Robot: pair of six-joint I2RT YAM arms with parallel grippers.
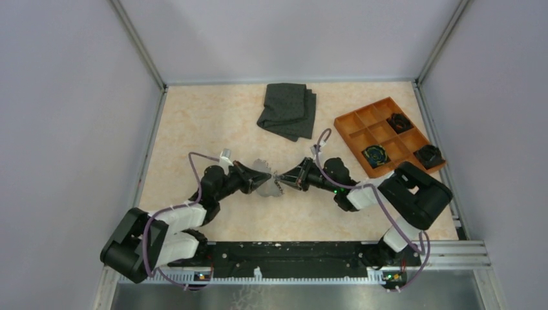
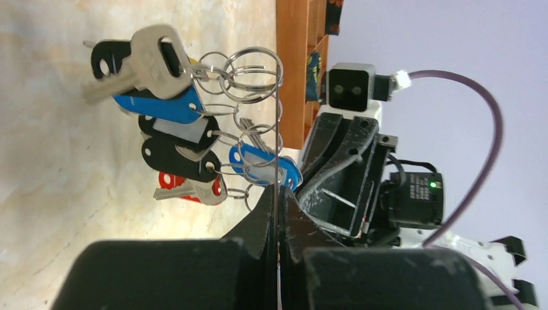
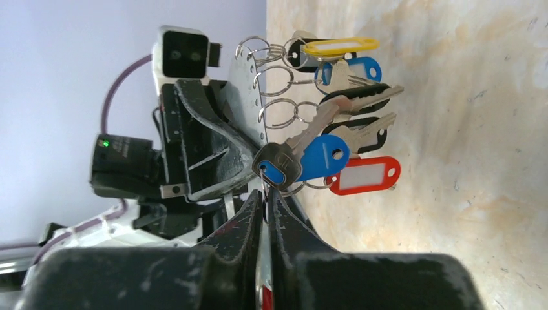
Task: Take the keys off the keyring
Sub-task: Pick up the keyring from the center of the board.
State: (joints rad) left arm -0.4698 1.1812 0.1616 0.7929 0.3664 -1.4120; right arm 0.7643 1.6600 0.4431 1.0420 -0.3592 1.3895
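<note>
Both jaws stood pinched shut, we saw: left gripper (image 2: 278, 216) on the one keyring (image 3: 249, 97), right gripper (image 3: 265, 200) on one of the keys (image 3: 323, 155); one red tag (image 3: 363, 175).

The left arm (image 1: 184, 216) and right arm (image 1: 413, 194) are black with white wrapped links and looping purple cables (image 2: 446, 75). The left pincer (image 2: 278, 194) and right pincer (image 3: 265, 192) are scuffed black.

Both arms low, elbows out, left gripper (image 1: 270, 178) and right gripper (image 1: 282, 179) tip to tip, jaws tight together.
</note>
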